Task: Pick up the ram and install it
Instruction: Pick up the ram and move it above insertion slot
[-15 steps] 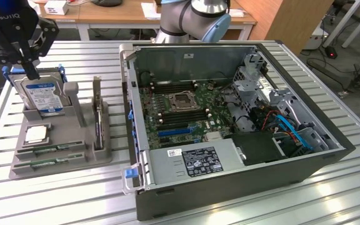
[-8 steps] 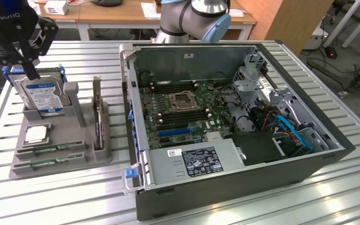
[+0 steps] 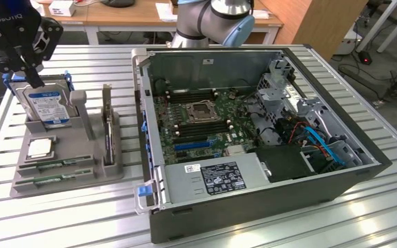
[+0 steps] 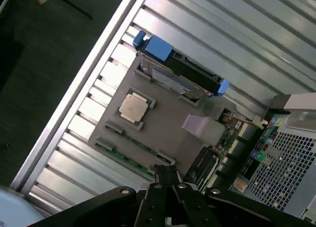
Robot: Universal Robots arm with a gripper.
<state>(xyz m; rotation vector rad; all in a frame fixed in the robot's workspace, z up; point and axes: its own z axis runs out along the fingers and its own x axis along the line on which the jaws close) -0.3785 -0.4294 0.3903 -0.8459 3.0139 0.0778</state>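
While the gripper (image 3: 34,81) hangs clenched on nothing over the far end of the grey tray (image 3: 19,182), the ram (image 3: 55,165) lies flat in a groove at the tray's near end. In the exterior view that puts it at about 6 o'clock from the fingertips, a shade toward 5, and lower down. Its long axis runs roughly from 9 to 3 o'clock, across the line from gripper to ram rather than along it. A second stick (image 3: 54,179) lies just beside it at 6 o'clock, parallel. Between tool and ram stand two things: the hard drive (image 3: 47,106), upright just under the tips, though I cannot tell whether they touch it, and the square processor chip (image 3: 40,148), lying flat near the ram at its 12 o'clock. An upright card (image 3: 107,129) stands at the tray's 3 o'clock edge, and the open computer case (image 3: 254,209) sits beyond that, also at 3 o'clock. In the wrist view the shut fingers (image 4: 161,176) point toward the tray with one end of the ram close by them. By my reading, a pick here turns on that 6 o'clock offset and the crosswise axis.
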